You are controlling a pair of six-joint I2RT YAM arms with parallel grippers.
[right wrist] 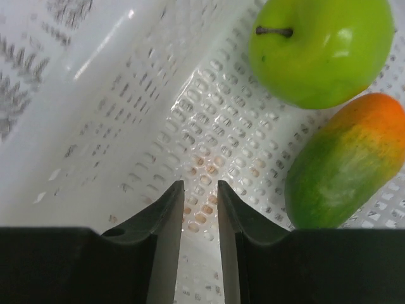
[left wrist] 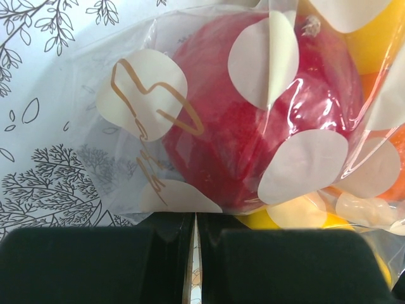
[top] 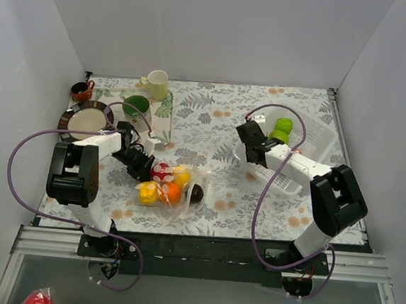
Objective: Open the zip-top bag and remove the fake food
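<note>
The zip-top bag lies on the patterned cloth at the near centre-left, clear with white dots. Inside it are a red fruit, yellow pieces, an orange one and a dark one. My left gripper is at the bag's left edge. In the left wrist view it is shut on the bag film, with the red fruit just beyond. My right gripper hangs over the white basket. Its jaws stand slightly apart and empty, beside a green apple and a green-orange mango.
A cream mug and a green mug stand on a tray at the back left. A plate and a small brown cup sit beside them. White walls close off three sides.
</note>
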